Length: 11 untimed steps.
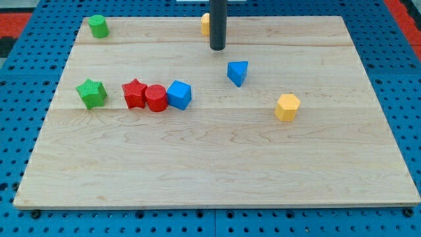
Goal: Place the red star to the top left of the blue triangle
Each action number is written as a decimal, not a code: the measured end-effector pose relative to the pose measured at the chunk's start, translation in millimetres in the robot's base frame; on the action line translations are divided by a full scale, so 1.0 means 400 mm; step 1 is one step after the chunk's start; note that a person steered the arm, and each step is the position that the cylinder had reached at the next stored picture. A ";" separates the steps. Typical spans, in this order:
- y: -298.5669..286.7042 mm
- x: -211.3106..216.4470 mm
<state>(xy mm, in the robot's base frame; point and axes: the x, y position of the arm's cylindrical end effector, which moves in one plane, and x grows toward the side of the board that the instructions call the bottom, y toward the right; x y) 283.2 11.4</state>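
1. Camera view: red star sits on bench, well left of blue triangle, touching red cylinder.
2. My tip, no gripper, holds nothing, hovers above-left of triangle; push not yet begun.

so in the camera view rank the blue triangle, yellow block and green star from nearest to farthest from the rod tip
1. Blue triangular block: nearest, just below and right of my tip.
2. Yellow hexagonal block: farther toward the view's lower right.
3. Green star-shaped block: farthest, at the view's left, beyond the red star.
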 end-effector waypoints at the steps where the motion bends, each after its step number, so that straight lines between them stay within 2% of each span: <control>1: -0.036 0.007; 2: -0.223 0.078; 3: -0.469 0.144; 4: -0.479 0.320; 5: -0.474 0.440; 6: -0.412 0.373; 7: -0.412 0.253; 9: -0.311 0.236; 11: -0.306 0.236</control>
